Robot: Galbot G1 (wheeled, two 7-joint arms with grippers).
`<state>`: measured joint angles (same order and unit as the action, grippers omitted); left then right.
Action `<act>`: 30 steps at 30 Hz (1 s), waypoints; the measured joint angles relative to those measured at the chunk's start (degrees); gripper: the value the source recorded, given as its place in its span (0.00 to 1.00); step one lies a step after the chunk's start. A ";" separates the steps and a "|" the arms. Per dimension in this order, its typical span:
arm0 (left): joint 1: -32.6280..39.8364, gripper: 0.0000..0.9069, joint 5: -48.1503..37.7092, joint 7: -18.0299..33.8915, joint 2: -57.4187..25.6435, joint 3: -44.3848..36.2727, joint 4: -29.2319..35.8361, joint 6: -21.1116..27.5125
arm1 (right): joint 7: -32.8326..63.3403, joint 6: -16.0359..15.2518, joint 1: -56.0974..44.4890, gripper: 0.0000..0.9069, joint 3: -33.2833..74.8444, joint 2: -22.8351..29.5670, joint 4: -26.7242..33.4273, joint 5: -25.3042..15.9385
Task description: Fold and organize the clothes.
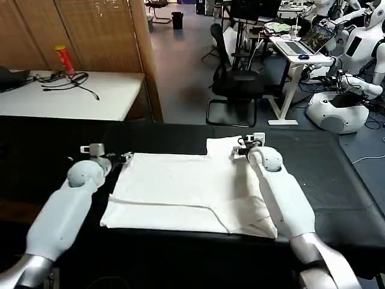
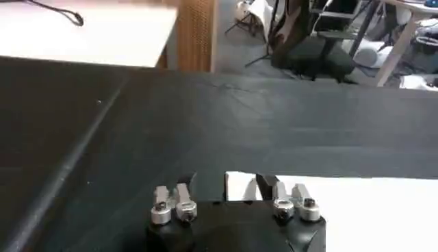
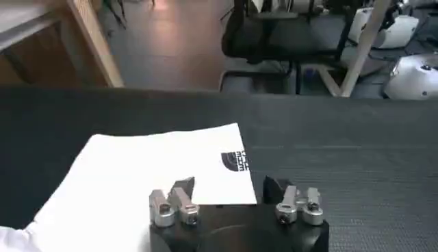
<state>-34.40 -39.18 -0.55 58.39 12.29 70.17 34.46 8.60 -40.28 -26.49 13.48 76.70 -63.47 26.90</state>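
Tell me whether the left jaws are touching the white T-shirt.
Cannot tell. In the left wrist view the left gripper straddles the far corner of the plain white cotton T-shirt with open jaws, but the gripper body hides whether they touch the cloth.

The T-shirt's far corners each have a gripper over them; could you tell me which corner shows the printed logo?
The far corner of the T-shirt at the right gripper: a small black logo sits near its edge. The corner by the left gripper looks plain white.

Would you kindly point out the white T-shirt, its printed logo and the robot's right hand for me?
T-shirt [image 1: 180, 192]: head view, on the flat middle of the cloth.
Logo [image 3: 235, 161]: right wrist view, on the dark print near the shirt's edge.
Right hand [image 3: 229, 186]: right wrist view, midway between its fingertips.
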 joint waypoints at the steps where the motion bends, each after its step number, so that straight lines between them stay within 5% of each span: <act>1: 0.00 0.25 0.02 -0.08 -0.02 -0.03 -0.02 -0.04 | -0.02 0.02 -0.10 0.08 0.00 -0.01 -0.06 0.03; 6: 0.12 0.11 0.11 -0.43 0.04 -0.43 -0.08 -0.44 | -0.59 1.86 -1.03 0.01 0.40 -0.13 -0.92 0.05; 14: -0.15 0.04 -0.17 -0.91 -0.25 -0.32 0.99 -2.26 | -1.18 2.29 -2.81 0.00 1.24 -1.65 -4.97 1.36; 30: -9.79 0.05 -5.27 1.38 -8.51 4.09 16.92 -1.18 | -2.83 -1.75 -14.83 0.00 4.53 -13.98 -29.34 6.75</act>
<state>-44.18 -44.45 0.83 49.88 16.38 87.09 33.28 5.77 -42.03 -41.33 18.01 62.72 -92.82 33.65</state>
